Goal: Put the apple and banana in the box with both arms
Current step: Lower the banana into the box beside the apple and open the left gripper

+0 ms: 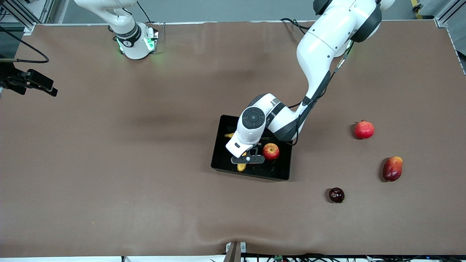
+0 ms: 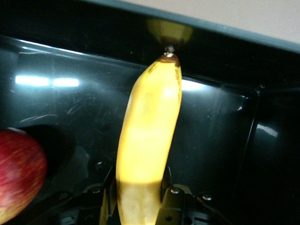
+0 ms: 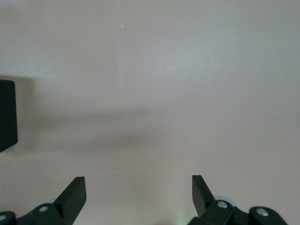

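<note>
Step in hand: depositing the banana in the box. The right gripper waits with its jaws spread and empty over bare table toward the right arm's end. The left gripper is low inside the box, clamped on the banana, whose tip is at the box wall. The apple already lies in the box, just beside that gripper. Next move, as judged: release the banana and lift straight up, clear of the apple. The banana is yellow, curved, with a dark tip.
</note>
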`<state>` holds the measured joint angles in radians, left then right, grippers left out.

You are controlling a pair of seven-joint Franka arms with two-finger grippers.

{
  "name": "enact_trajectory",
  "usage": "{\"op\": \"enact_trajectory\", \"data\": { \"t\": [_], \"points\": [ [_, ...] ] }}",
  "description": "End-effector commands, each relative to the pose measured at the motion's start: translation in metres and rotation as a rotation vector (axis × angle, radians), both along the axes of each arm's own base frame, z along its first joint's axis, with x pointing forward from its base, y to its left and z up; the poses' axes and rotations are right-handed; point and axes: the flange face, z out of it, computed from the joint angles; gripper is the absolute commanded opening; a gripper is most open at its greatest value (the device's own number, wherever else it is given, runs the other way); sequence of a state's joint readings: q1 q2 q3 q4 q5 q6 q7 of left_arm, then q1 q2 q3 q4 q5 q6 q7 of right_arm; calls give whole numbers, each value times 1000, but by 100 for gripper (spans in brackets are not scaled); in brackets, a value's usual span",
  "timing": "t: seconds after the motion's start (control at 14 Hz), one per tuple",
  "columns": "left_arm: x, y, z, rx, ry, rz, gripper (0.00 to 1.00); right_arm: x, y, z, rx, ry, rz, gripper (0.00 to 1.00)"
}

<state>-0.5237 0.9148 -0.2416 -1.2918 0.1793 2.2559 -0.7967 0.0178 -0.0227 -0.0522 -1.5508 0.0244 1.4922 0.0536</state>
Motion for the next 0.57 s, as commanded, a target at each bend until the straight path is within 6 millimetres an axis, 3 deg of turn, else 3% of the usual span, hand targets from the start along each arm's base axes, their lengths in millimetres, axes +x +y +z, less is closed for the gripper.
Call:
{"op": "enact_trajectory", "data": {
  "t": [0.0,0.07,0.14,0.21,0.5],
  "points": [
    [3,-4,-9,-6,-16,-13,12,-2,1,4,1,-10,-10,100],
    [3,-3,-12,-1,-15,-17,35,-2,1,4,1,-10,-10,100],
    [3,-3,-13,0,-16,-20,90,-2,1,4,3,-10,-10,100],
    [3,-3,-13,-1,-17,-17,100,-2,1,4,1,-10,-10,100],
    [9,0,6,-10,-34,-1,100,-2,1,4,1,-10,-10,100]
  ]
}}
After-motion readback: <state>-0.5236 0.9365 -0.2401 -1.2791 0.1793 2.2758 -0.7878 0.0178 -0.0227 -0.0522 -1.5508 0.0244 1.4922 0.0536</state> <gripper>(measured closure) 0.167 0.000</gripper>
